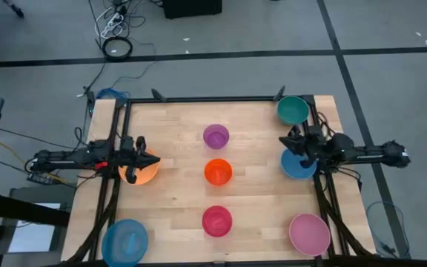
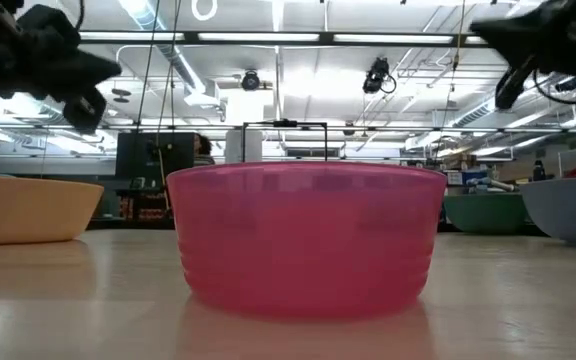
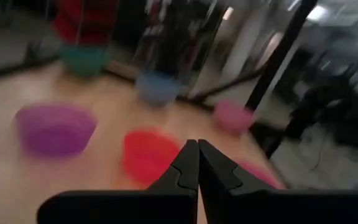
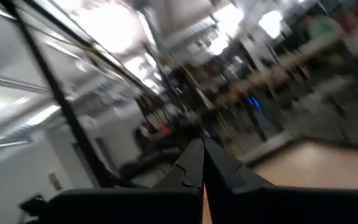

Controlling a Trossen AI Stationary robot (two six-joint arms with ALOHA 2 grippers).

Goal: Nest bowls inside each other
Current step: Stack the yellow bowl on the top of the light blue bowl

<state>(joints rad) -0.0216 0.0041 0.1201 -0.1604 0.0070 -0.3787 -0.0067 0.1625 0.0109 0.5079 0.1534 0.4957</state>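
Note:
Several plastic bowls stand apart, each on its base on the wooden table (image 1: 169, 200). Purple (image 1: 216, 136), orange (image 1: 218, 171) and magenta-red (image 1: 217, 220) form a middle column. Teal (image 1: 293, 109), blue (image 1: 297, 167) and pink (image 1: 309, 233) stand on the right, yellow-orange (image 1: 145, 171) and light blue (image 1: 125, 241) on the left. My left gripper (image 1: 155, 159) hovers shut above the yellow-orange bowl, well clear of it in the low view (image 2: 78, 75). My right gripper (image 1: 283, 141) hovers shut above the blue bowl's far edge, tipped upward.
A black frame (image 1: 213, 99) runs along the table's far edge and down both sides by the arm bases. Bare wood lies between the middle column of bowls and the side bowls. Cables lie on the floor beyond the far edge.

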